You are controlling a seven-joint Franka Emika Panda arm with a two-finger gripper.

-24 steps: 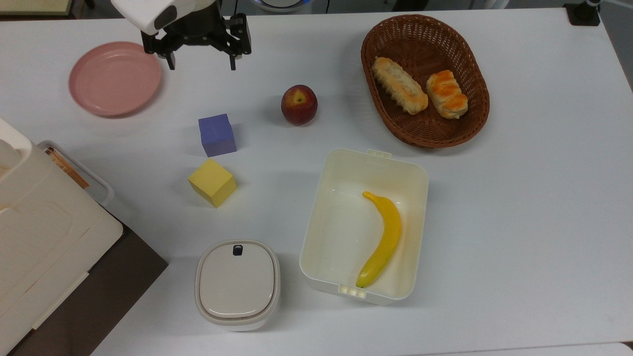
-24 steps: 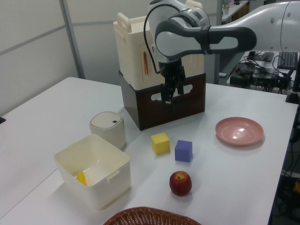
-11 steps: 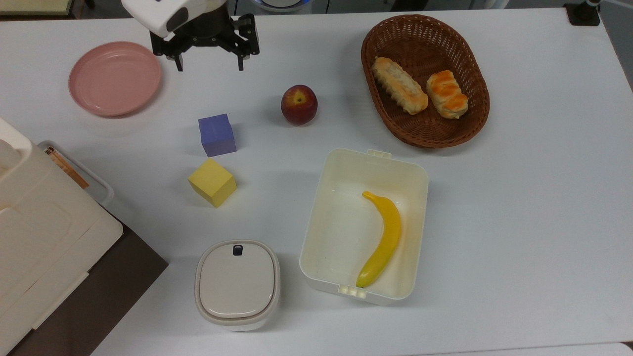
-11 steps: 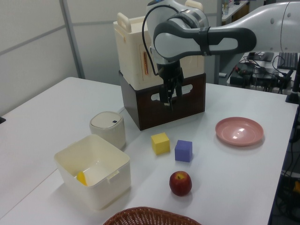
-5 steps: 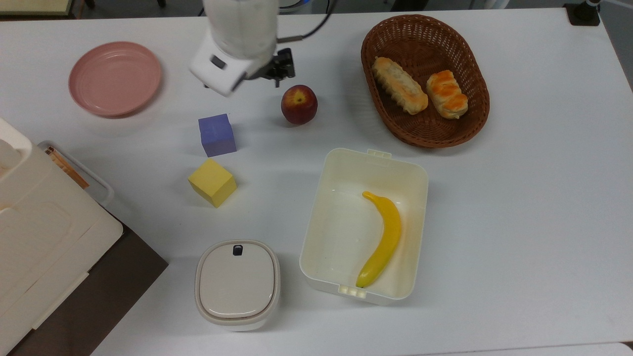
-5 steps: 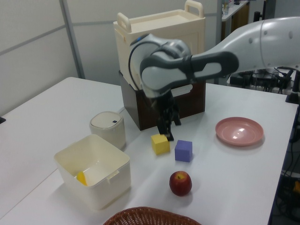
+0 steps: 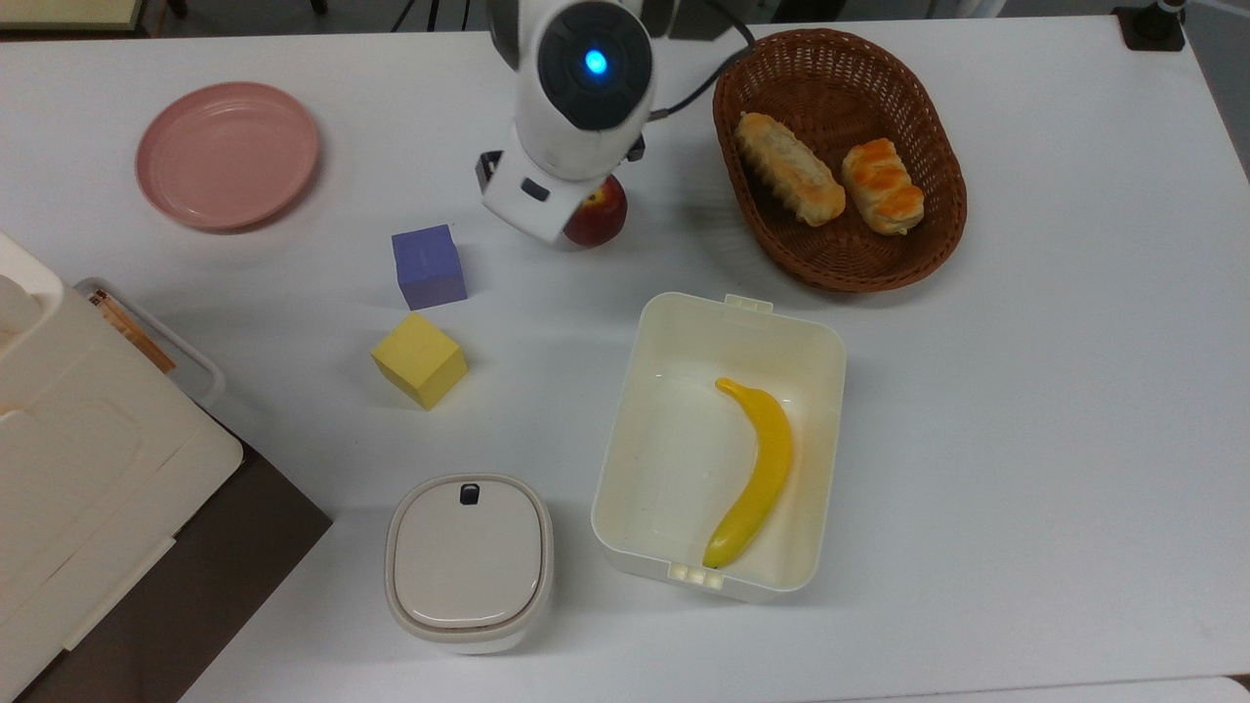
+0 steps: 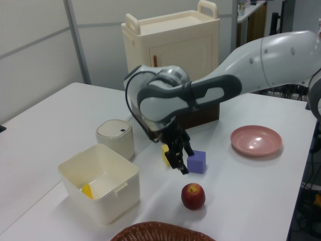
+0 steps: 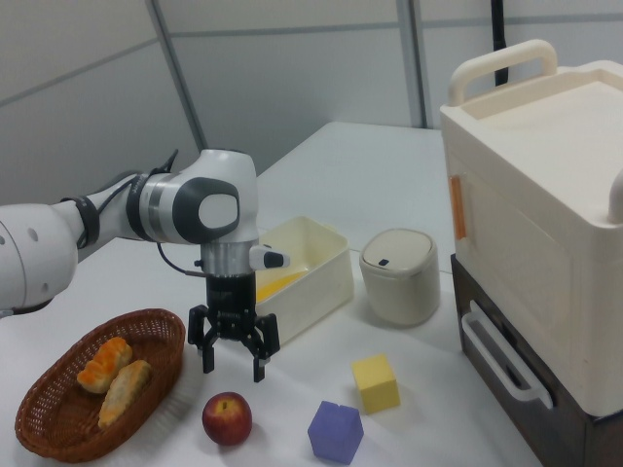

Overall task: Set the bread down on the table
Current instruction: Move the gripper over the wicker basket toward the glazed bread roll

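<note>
Bread [image 7: 884, 186], upper right of the top view in the basket [image 7: 840, 264], probably light and squashy; grip across its pale sides. Gripper [image 9: 233, 348] fingers spread wide, empty.

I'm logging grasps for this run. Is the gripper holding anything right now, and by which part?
Nothing is held. The gripper hangs open and empty above the apple, and the bread lies in the basket.

Bright, even light overhead; soft shadows pool beside the basket [image 7: 840, 254] on the faintly glaring worktop [image 7: 1055, 410].
</note>
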